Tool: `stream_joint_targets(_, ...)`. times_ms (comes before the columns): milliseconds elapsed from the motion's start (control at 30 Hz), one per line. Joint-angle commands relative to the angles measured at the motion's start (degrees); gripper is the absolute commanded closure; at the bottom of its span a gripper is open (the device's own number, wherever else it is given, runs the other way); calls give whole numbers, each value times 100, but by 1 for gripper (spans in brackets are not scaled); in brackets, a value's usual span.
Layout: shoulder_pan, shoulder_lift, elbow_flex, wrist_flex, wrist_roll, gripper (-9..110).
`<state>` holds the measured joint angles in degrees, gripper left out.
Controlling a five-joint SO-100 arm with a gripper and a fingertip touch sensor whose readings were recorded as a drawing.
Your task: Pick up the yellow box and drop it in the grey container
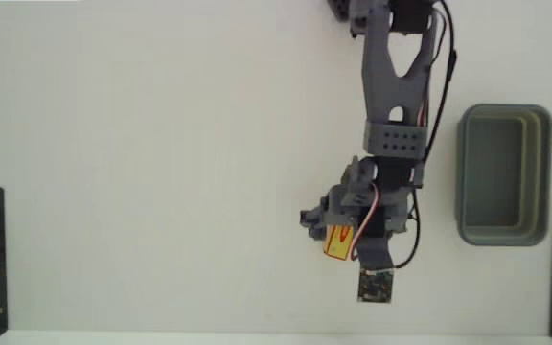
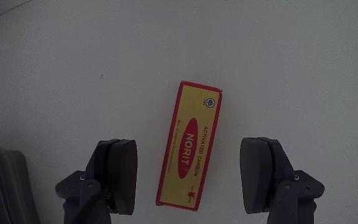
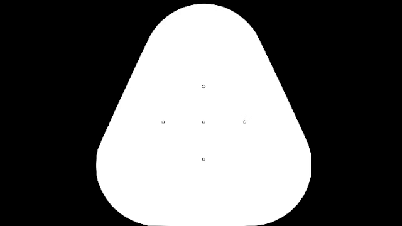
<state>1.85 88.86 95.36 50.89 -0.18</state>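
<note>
From where I sit, my hand (image 2: 188,177) is spread wide, its two dark pads standing on either side of the yellow box (image 2: 189,145) with clear gaps, touching nothing. The box lies flat on the white table (image 2: 73,68), long axis running between the pads, slightly tilted in the wrist view. In the fixed view the box (image 1: 337,242) shows just under the arm's wrist, well apart from the grey container (image 1: 503,175), which sits to the box's right and a little above in that picture.

I judge this as the moment before the descent and close. My worries: the box is thin and flat, so if I come down too shallow the pads may close above it and grab nothing. The tilt could make one pad (image 2: 122,174) meet a corner first and spin the box away. A weak pinch on the glossy carton might also let it slip on the way over to the container.
</note>
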Motion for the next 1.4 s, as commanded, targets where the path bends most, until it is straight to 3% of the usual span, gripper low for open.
stream_joint_targets(0, 51, 191, 100, -209, 18, -9)
stream_joint_targets(1367, 51, 24, 882, -1158, 18, -9)
